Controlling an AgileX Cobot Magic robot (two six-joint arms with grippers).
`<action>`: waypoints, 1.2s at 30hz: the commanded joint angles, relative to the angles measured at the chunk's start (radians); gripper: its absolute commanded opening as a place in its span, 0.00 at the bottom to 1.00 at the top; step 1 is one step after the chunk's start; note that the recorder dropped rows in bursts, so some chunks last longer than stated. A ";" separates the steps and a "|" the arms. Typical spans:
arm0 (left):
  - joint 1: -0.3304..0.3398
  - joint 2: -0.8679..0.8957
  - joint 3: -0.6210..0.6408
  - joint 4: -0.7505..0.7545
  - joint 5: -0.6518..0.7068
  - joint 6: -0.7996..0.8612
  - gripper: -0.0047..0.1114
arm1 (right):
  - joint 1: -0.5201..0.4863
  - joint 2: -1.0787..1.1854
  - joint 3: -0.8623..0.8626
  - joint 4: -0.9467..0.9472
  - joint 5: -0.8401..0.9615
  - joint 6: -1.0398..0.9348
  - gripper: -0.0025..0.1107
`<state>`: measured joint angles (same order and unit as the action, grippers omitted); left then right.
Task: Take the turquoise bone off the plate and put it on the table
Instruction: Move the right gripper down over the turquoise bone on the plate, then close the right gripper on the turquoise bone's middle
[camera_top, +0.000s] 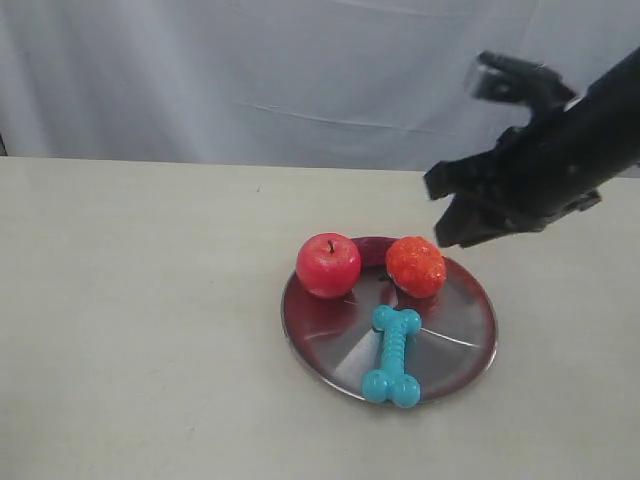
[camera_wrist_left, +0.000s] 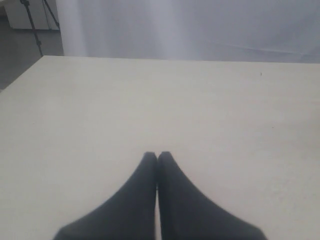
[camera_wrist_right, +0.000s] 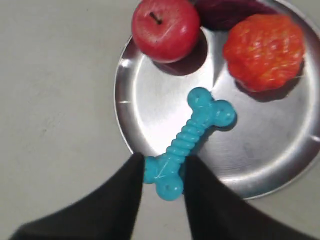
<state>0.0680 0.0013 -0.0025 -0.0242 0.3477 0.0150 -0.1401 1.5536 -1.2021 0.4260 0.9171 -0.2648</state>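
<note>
The turquoise bone (camera_top: 393, 355) lies flat on the front part of the round metal plate (camera_top: 456, 330), its near knob at the rim. My right gripper (camera_top: 437, 213) hangs open in the air, above and to the right of the plate, apart from the bone. In the right wrist view the bone (camera_wrist_right: 187, 142) shows between the spread black fingers (camera_wrist_right: 125, 200) of that gripper (camera_wrist_right: 164, 159), with the plate (camera_wrist_right: 270, 145) below. My left gripper (camera_wrist_left: 158, 156) is shut on nothing over the bare table (camera_wrist_left: 150, 100); it is out of the exterior view.
A red apple (camera_top: 328, 265) and an orange bumpy fruit (camera_top: 416, 266) sit at the back of the plate, with a dark purple thing (camera_top: 372, 250) behind them. The beige table (camera_top: 140, 300) spreads left and in front. A white curtain backs the scene.
</note>
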 joint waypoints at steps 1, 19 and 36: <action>-0.008 -0.001 0.003 -0.001 -0.005 -0.004 0.04 | 0.095 0.084 -0.006 -0.028 -0.061 0.026 0.51; -0.008 -0.001 0.003 -0.001 -0.005 -0.004 0.04 | 0.168 0.325 -0.006 -0.207 -0.139 0.332 0.50; -0.008 -0.001 0.003 -0.001 -0.005 -0.004 0.04 | 0.168 0.423 -0.006 -0.207 -0.202 0.348 0.46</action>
<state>0.0680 0.0013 -0.0025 -0.0242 0.3477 0.0150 0.0244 1.9754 -1.2021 0.2262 0.7258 0.0821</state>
